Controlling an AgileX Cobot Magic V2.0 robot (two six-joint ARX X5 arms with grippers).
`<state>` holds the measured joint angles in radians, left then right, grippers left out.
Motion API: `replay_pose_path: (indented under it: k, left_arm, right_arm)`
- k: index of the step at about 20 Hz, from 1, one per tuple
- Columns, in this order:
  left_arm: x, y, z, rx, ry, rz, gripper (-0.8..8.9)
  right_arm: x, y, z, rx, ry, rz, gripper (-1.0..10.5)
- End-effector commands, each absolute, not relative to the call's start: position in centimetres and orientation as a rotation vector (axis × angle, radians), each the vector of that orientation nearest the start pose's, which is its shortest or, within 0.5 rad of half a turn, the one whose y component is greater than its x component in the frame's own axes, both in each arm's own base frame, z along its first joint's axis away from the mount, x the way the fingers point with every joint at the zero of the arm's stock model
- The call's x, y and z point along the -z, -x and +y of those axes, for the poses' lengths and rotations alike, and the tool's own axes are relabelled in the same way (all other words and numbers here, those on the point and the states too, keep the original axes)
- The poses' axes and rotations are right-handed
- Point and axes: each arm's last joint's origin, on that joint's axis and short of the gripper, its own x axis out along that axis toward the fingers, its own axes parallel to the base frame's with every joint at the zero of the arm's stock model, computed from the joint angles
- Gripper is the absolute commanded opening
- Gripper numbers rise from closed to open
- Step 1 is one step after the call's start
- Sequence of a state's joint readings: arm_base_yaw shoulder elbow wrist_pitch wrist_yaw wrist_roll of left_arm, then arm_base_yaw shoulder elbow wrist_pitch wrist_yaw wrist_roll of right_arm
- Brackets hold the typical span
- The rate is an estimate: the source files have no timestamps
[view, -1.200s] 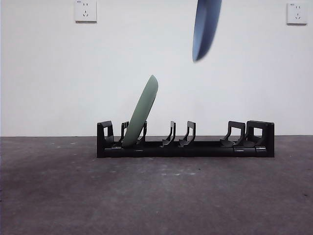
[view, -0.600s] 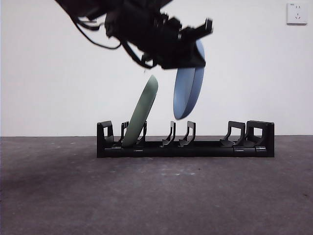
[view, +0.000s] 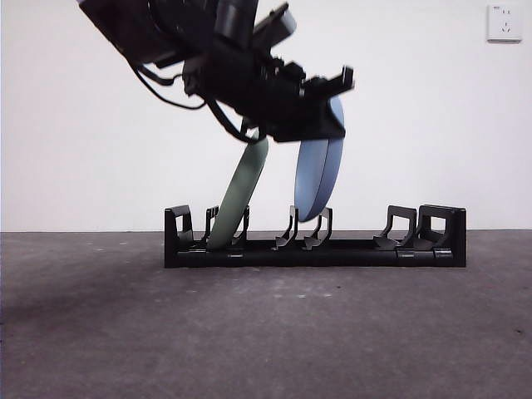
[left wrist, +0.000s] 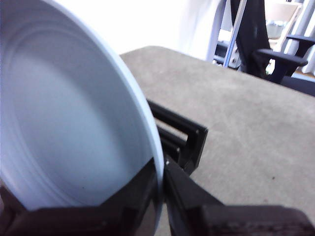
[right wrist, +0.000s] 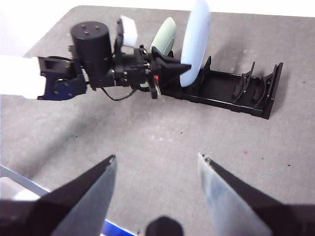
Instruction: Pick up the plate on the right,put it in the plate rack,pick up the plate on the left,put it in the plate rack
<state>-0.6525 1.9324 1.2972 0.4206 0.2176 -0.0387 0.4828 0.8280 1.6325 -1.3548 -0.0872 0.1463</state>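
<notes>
A pale blue plate point(view: 320, 179) hangs on edge over the middle of the black plate rack point(view: 366, 249). Its lower rim sits between the middle pair of prongs. My left gripper point(view: 331, 106) is shut on its upper rim, with the dark arm reaching in from the upper left. The left wrist view shows the blue plate point(left wrist: 64, 128) pinched in the left gripper point(left wrist: 160, 172) above the rack point(left wrist: 189, 142). A green plate point(view: 241, 195) leans in the rack's left slots. In the right wrist view my right gripper point(right wrist: 157, 160) hovers open and empty, well back from the rack point(right wrist: 236, 93) and the blue plate point(right wrist: 196, 39).
A white wall with a socket point(view: 504, 22) stands close behind the rack. The prongs at the rack's right end point(view: 403, 226) hold nothing. An office chair point(left wrist: 275, 49) stands beyond the table. The table's near edge point(right wrist: 19, 179) shows below the right gripper.
The left arm has come down into the front view with the blue plate. The plate's lower rim has dropped from high above the rack to between the middle prongs. The green plate has not moved.
</notes>
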Motion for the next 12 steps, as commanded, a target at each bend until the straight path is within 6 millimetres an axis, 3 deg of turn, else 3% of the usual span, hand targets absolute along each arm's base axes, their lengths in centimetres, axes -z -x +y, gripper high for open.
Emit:
replay_pose_path:
  k: [1, 12]
  left_arm:
    - [-22.3, -35.1, -27.4, 0.857, -0.021, 0.245, -0.08]
    - [-20.7, -35.1, -27.1, 0.806, -0.152, 0.338, -0.08]
  right_arm:
    - [-46.3, -4.2, 2.5, -0.512, -0.032, 0.611, 2.8]
    - [-45.6, -4.7, 2.8, -0.515, -0.027, 0.645, 2.8]
